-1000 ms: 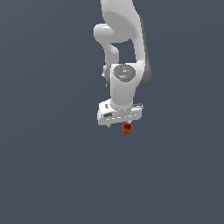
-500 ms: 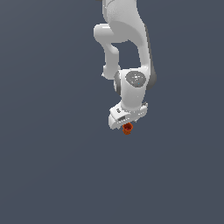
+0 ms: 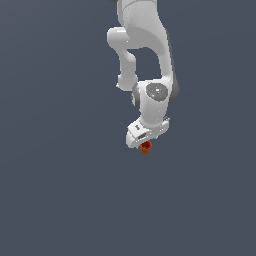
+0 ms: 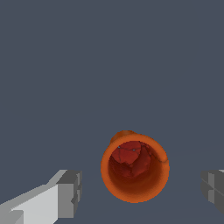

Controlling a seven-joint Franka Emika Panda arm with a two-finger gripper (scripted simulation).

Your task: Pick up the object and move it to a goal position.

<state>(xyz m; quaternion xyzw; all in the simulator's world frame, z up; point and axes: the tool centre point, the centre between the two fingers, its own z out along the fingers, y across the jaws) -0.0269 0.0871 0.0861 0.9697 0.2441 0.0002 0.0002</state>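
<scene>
Orange-red cup [image 4: 134, 167] sits on plain dark grey-blue floor [image 3: 60, 200], mouth facing the wrist camera, darker red hollow visible inside. White Panda arm [image 3: 145, 45] reaches down over it; gripper [image 4: 142, 194] hangs directly above the cup. Jaws spread wide, one grey fingertip pad [image 4: 70, 192] on one side of the cup and the other pad at the opposite frame edge, clear gaps both sides, nothing held. Cup lies between the fingers, not touched. In the exterior view the cup [image 3: 145, 147] peeks out just below the white hand, only its rim hidden by it, near frame centre. Whether the fingertips reach down to cup level, can't tell.
</scene>
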